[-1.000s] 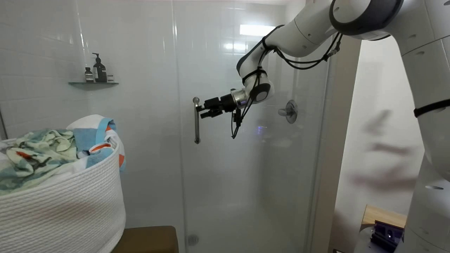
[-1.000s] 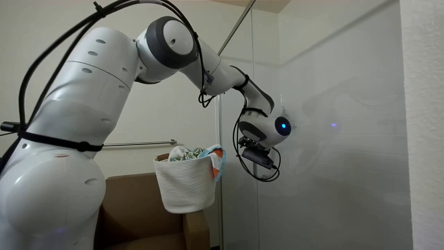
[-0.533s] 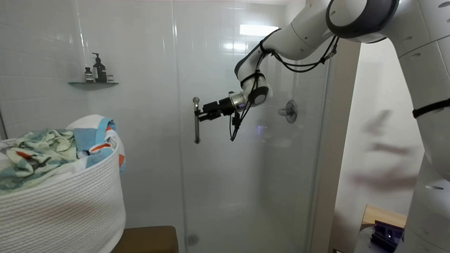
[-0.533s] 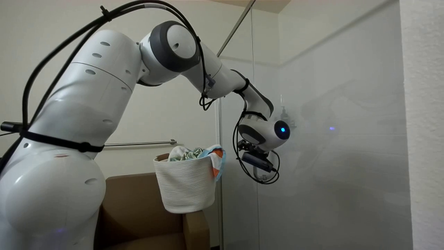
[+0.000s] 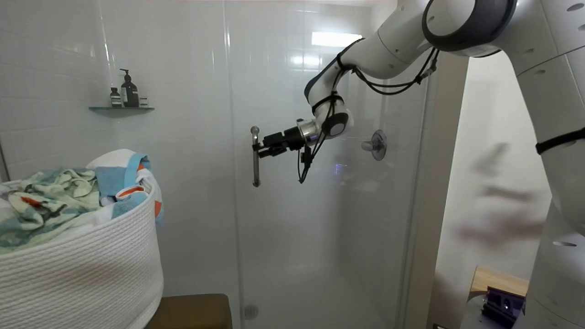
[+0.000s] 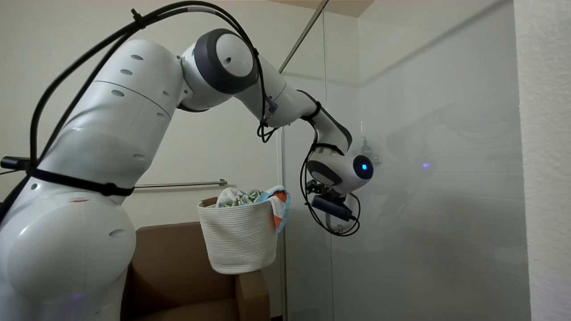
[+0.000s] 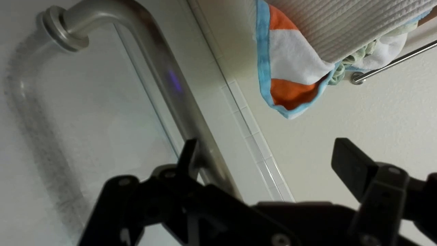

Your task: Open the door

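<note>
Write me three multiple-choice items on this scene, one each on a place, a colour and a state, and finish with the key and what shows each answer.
1. Where does the pump bottle stand?
A. on the floor
B. on the corner shelf
C. on the armchair

2. What colour is the edging of the towel hanging over the side of the woven basket?
A. light blue
B. black
C. yellow

3. In what state is the gripper at the door handle?
A. shut on the door handle
B. shut on nothing
C. open

Key:
1. B: an exterior view shows its base on the shelf.
2. A: a light blue band borders it in the wrist view.
3. C: the wrist view shows its jaws wide apart.
</note>
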`<state>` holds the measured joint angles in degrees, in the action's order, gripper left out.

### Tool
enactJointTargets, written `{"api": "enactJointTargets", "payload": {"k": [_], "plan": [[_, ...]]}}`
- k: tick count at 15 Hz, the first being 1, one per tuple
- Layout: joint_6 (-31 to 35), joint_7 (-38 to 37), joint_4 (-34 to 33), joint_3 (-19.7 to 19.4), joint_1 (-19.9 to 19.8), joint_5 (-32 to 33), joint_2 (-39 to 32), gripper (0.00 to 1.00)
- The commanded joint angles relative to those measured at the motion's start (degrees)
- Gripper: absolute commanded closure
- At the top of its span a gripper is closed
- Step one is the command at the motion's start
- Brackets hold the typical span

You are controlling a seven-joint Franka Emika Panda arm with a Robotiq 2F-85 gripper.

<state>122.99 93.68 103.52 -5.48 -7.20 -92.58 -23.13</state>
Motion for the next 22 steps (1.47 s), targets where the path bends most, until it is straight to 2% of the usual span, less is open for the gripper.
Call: {"api": "enactJointTargets", "payload": {"k": [1,11,17,22], "plan": [[0.9,3.1,-2.9,0.0,0.1,-1.3,-1.7,0.0],[1.6,3.9,-6.6,0.3,0.2,-1.7,-3.6,0.0],[2.2,7.2,-7.9,0.5,0.5,-1.6,-4.5,0.0],[2.4,12.8,-10.2,0.9,1.1,-1.6,-5.7,0.0]]}}
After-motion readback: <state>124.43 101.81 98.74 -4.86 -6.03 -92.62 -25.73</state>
